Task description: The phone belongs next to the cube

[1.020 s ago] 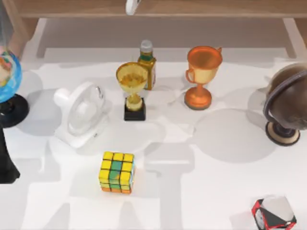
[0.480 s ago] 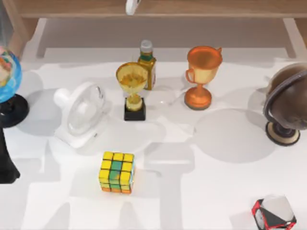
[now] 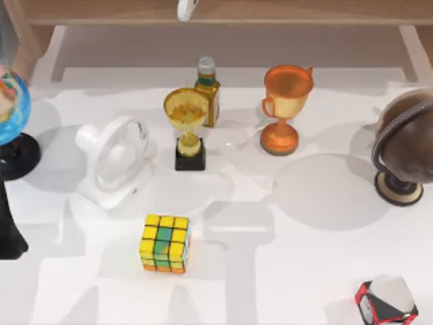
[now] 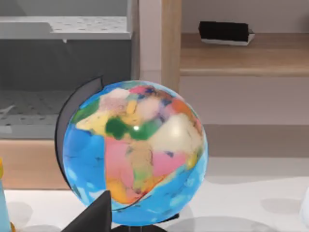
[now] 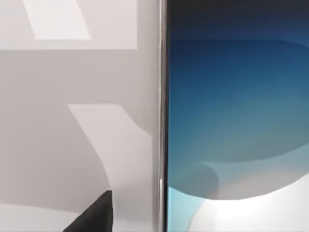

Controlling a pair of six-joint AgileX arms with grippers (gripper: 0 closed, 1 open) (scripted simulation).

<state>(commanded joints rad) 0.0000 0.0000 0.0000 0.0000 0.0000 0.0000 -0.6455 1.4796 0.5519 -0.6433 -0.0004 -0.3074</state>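
No readable text anywhere (the bottle (image 3: 208,91) label perhaps carries print, too small).

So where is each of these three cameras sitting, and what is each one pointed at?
Top view: above the table, facing down on the cube, trophies and globes; a dark piece of the left arm at the left edge.
Left wrist view: on the left arm, facing the colourful globe; a dark fingertip shows.
Right wrist view: on the right arm, close above the phone; a dark fingertip shows.
Shared: the colourful globe, in top and left wrist views.
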